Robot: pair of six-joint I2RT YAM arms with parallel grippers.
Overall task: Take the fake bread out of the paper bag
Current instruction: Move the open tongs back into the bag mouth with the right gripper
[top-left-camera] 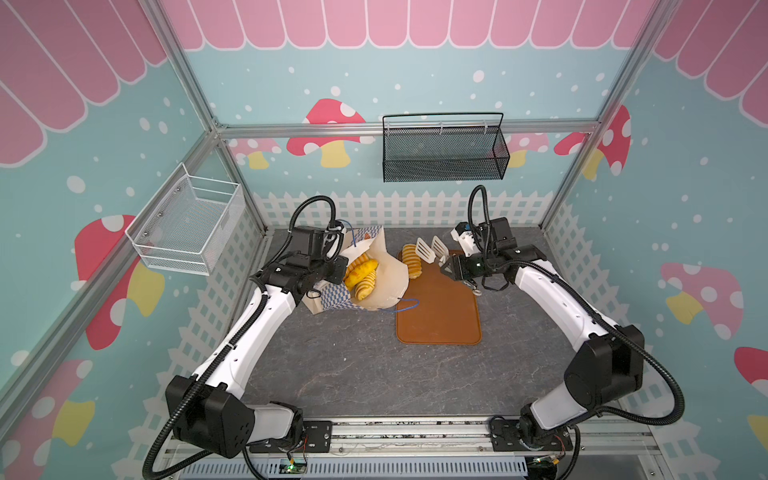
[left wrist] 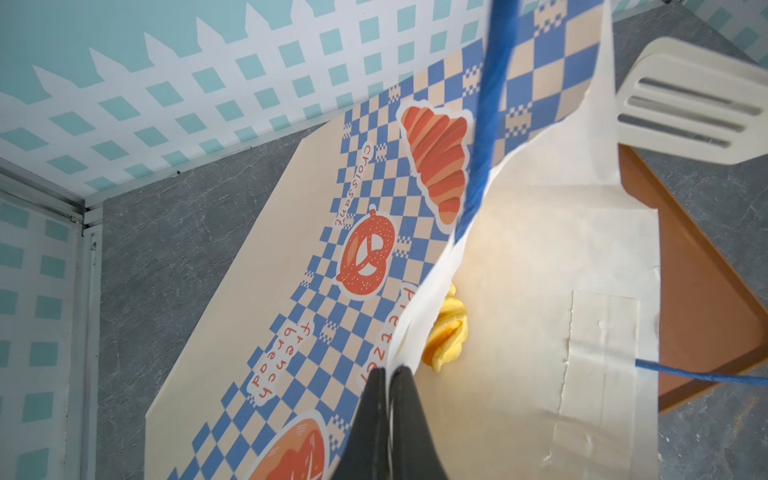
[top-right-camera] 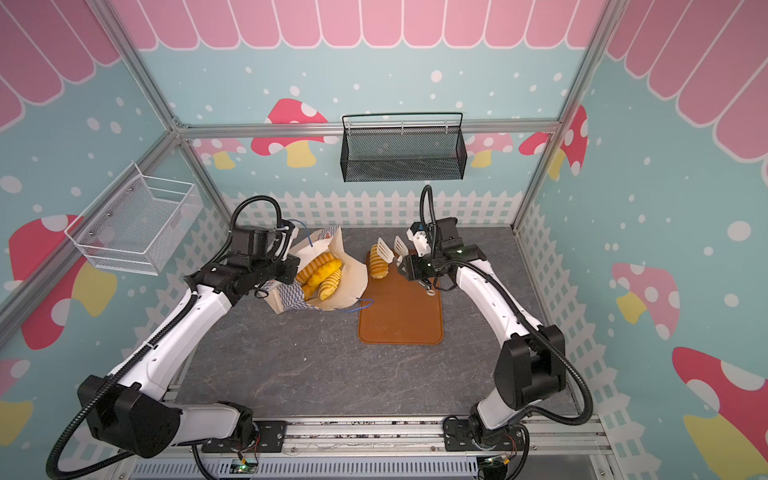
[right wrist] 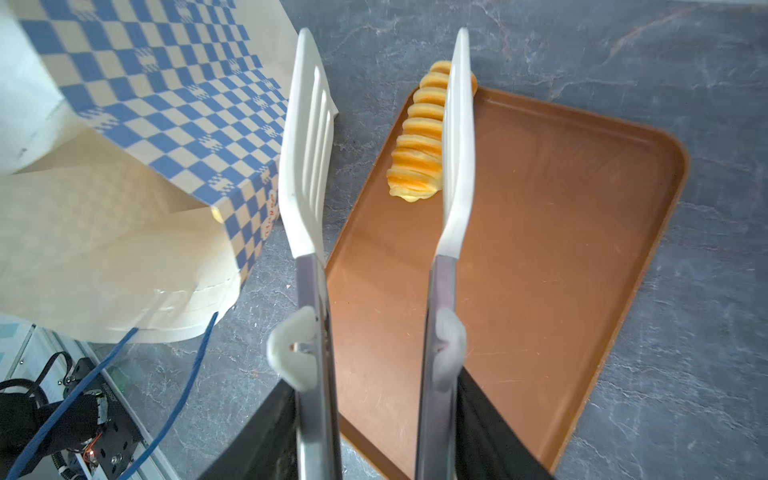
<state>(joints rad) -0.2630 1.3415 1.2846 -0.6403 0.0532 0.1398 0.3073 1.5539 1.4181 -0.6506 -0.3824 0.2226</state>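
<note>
Just left of centre in both top views, a paper bag (top-left-camera: 388, 286) lies tipped over on the grey table (top-left-camera: 332, 365), its mouth gaping up and toward the right of the frame. The left gripper (left wrist: 389, 374) has its black jaws pressed together on the bag's rim, and the wrist view shows the paper pinched between them. Inside the mouth sits the fake bread (top-left-camera: 362, 274), a heap of glossy yellow pastries with at least three showing. One ridged loaf (top-left-camera: 412, 259) lies outside the bag, at the upper left corner of the brown tray (top-left-camera: 440, 324), with one end over the rim. The tray sits just right of the bag, at the middle of the frame. The right gripper (right wrist: 374, 415) clasps the steel arms of a pair of tongs (top-left-camera: 432, 249), its jaws partway closed around them. The tongs' white slotted blades stand apart just beside the loaf, not closed on it. Whether one blade touches the loaf cannot be told. A blue cord handle (top-left-camera: 406, 305) trails from the bag onto the tray's left edge.
</note>
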